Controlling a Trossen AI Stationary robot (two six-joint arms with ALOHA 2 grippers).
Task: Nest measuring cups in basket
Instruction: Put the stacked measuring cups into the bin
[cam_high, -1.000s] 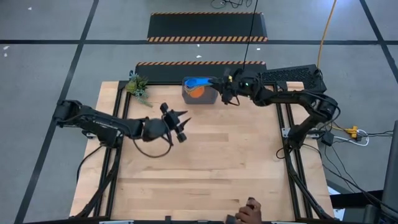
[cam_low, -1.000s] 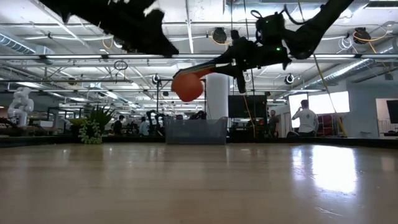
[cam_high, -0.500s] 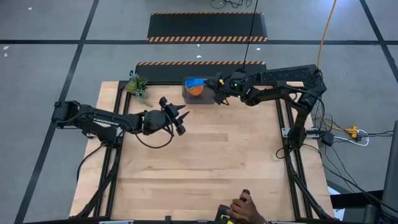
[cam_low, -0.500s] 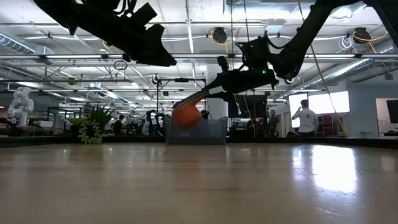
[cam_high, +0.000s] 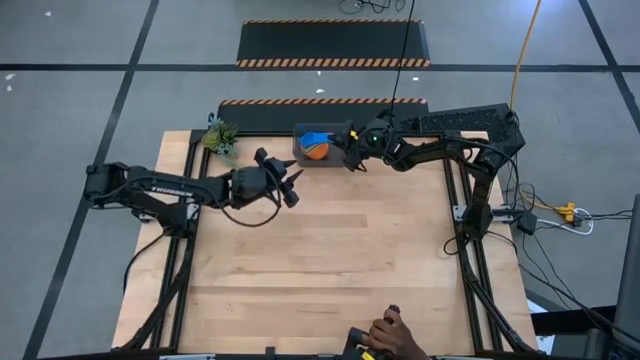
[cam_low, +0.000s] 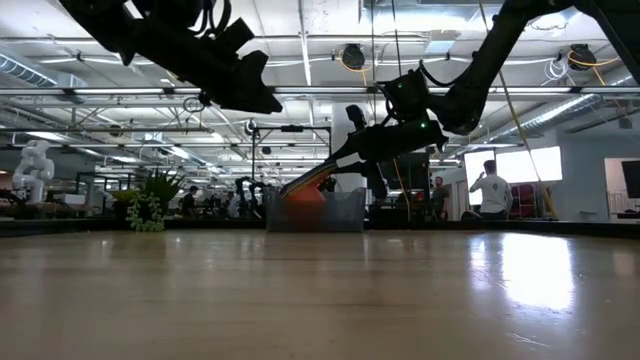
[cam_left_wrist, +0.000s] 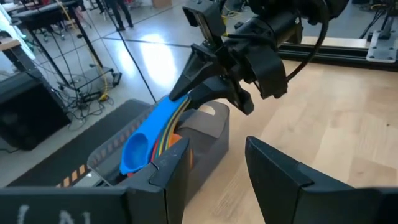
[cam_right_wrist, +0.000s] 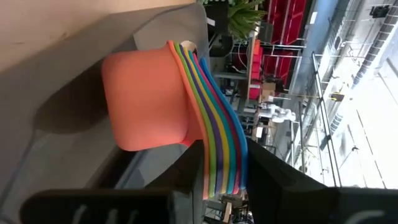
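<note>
Over the past second the right gripper (cam_high: 345, 150), fingers closed on the handles of the nested cups (cam_high: 316, 148), lowered the stack into the basket (cam_high: 300, 158) at the worktop's far edge, leaving only release, while the left gripper (cam_high: 291, 186) hovered nearby, open and empty.

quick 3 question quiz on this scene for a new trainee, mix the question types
1. True or false: the right gripper holds the nested measuring cups by their handles.
2. Where is the stack now? A) flat on the table in front of the basket B) lowered into the basket C) beside the plant
3. Fill in: the outermost, largest cup is coloured ____.

Key
1. True; its fingers pinch the fanned handles in the right wrist view.
2. B; the left gripper waits open nearby, above the table.
3. Orange.
</note>
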